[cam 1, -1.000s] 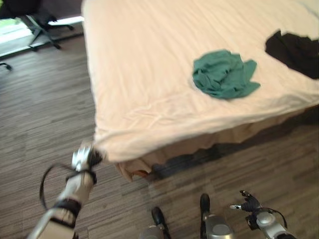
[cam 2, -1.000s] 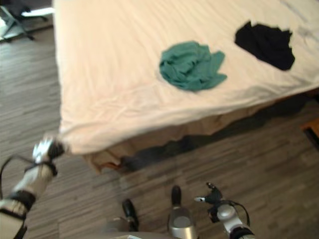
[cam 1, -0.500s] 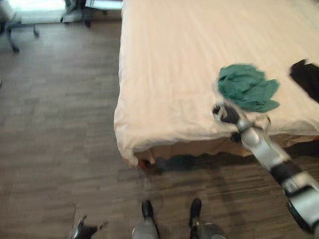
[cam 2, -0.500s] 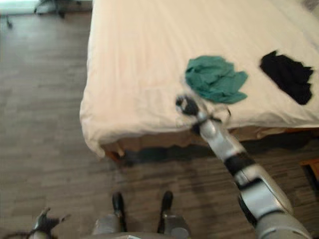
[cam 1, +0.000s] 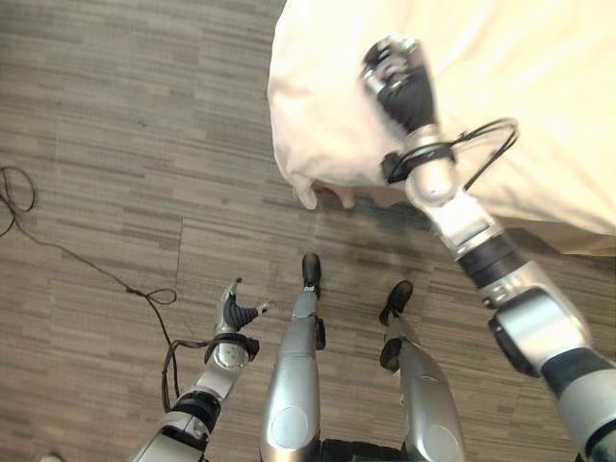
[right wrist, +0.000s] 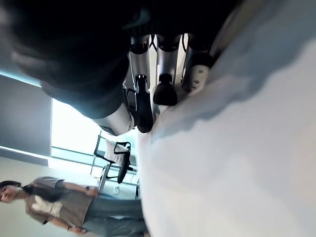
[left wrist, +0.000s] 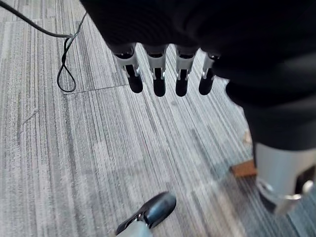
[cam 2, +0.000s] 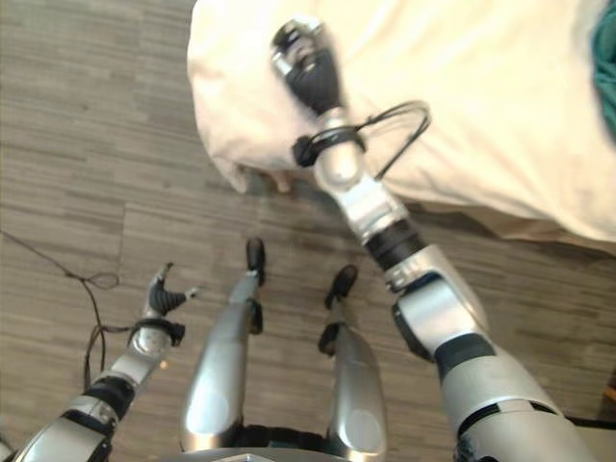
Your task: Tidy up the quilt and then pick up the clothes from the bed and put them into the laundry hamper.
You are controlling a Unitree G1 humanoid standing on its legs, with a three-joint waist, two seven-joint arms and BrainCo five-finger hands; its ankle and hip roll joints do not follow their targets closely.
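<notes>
**Right hand over the quilt corner, left hand low above the floor**

Left eye view: the cream, softly wrinkled cotton quilt covers the bed and drapes over its rounded corner above the grey wood-plank floor. The right hand, under its dark ribbed cover, reaches over the quilt near that corner. The left hand hangs low above the floor, well apart from the bed, fingers loosely spread and holding nothing.

Right eye view: a sliver of teal crumpled cloth lies on the quilt at the far right edge, well apart from the right hand.

Left wrist view: the left hand's silver, dark-tipped fingers point straight down in a row over the streaked floor planks, empty.

Right wrist view: the right hand's fingers are bent at the smooth pale quilt surface; whether they pinch the fabric cannot be told. A person and a black office chair stand in the background.
</notes>
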